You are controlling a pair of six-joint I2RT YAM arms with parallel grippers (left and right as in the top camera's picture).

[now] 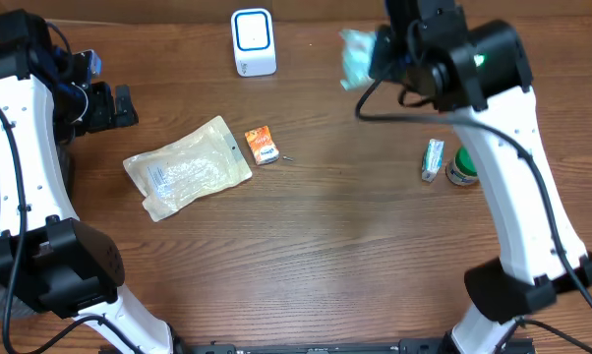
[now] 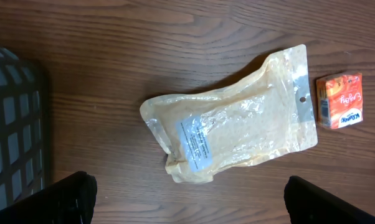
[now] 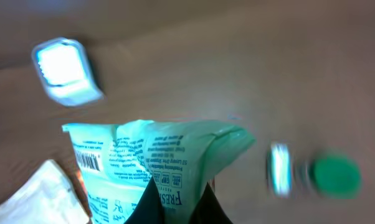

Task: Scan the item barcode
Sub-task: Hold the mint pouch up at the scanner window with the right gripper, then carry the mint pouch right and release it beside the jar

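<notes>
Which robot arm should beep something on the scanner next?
The right arm. Its hand is shut on the green packet, held near the white scanner. The left hand is open and empty, near the clear bag, farther from the scanner.

soft even light, faint shadows on the wooden table [image 1: 355, 226]. left wrist view sharp, slight glare on the clear pouch [image 2: 231, 124]; right wrist view motion-blurred, scanner [image 3: 63, 68] overexposed.

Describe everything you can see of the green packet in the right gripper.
The green packet is a soft, crinkled plastic pouch, pale mint with dark printed text and a barcode near one edge. The right gripper pinches its lower edge, holding it off the table, right of the white scanner. Nothing else touches it.
</notes>
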